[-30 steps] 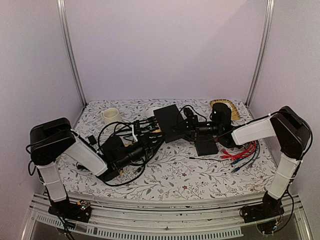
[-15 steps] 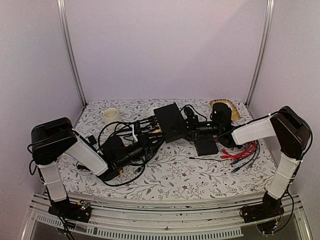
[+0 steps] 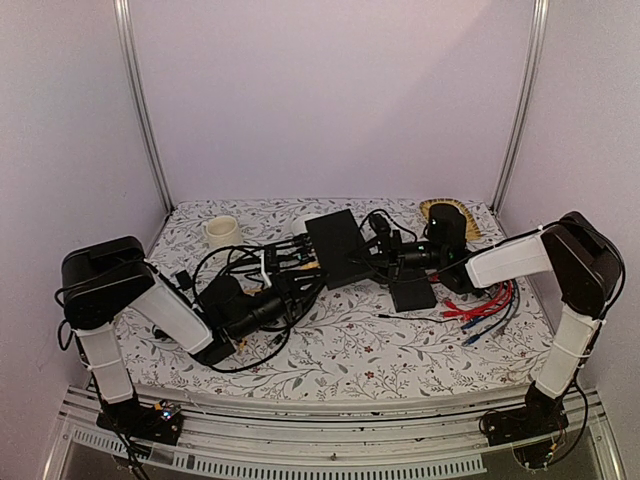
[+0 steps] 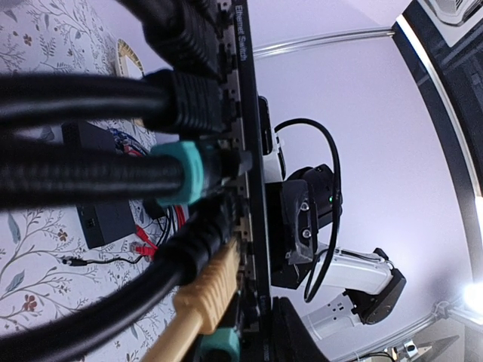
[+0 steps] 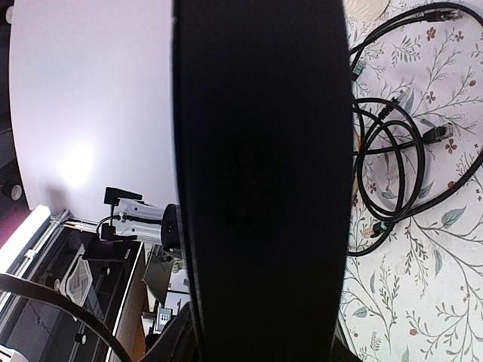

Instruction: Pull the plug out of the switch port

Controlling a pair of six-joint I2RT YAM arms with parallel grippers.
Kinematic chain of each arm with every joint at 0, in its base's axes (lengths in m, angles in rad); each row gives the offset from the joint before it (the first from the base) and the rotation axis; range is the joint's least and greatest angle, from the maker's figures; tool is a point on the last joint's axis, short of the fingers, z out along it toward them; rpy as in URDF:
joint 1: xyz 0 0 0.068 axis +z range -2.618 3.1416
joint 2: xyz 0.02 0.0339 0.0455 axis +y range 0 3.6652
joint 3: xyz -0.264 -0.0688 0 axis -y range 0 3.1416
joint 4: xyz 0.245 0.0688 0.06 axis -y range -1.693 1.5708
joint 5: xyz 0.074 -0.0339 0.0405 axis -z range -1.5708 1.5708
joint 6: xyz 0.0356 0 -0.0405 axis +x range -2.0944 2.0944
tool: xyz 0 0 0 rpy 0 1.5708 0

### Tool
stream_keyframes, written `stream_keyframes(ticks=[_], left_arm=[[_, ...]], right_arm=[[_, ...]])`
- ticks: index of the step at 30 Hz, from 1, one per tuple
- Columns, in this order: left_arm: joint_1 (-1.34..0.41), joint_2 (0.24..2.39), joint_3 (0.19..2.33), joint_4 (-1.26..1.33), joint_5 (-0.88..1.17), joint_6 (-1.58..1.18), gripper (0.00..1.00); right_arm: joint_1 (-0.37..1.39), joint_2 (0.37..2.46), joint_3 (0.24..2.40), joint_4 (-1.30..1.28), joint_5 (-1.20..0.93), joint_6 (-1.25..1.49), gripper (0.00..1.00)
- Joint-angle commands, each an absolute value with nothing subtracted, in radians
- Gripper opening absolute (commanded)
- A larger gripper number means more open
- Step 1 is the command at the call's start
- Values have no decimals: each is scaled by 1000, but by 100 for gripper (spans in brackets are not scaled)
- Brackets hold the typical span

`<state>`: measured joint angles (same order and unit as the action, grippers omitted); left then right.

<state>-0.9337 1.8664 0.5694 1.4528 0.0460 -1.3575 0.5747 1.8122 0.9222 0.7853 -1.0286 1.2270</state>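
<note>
The switch (image 3: 335, 245) is a flat black box at the middle back, raised and tilted. My right gripper (image 3: 384, 258) is opening at its right edge. In the right wrist view the switch (image 5: 260, 166) fills the centre and the gripper (image 5: 256, 348) opens around it. Several plugs sit in its port edge (image 4: 247, 151): black, teal (image 4: 185, 173) and tan (image 4: 215, 283). My left gripper (image 3: 290, 288) is among the cables at that edge. In the left wrist view the left gripper (image 4: 241, 341) seems shut on the switch's near corner. Its fingers are mostly hidden.
A shorter black box (image 3: 412, 292) lies just right of the switch. Red and blue cables (image 3: 485, 305) lie at the right. A cream cup (image 3: 221, 231) stands at the back left and a tan curved object (image 3: 450, 212) at the back right. Black cable loops (image 3: 240, 270) cover the left middle.
My left gripper has drawn slightly left with the cable bundle. My right wrist has shifted slightly right. The plugs still sit in the ports.
</note>
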Motion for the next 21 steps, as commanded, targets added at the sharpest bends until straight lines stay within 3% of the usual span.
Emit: stream_keyframes(ticks=[1, 21], left_arm=[[-912, 1821, 553, 1529, 62, -1315, 15], [-902, 1764, 594, 1370, 294, -1291, 13]], right_arm=[[547, 1803, 956, 829, -1079, 1221, 41], [504, 1856, 1023, 772, -1177, 1177, 43]])
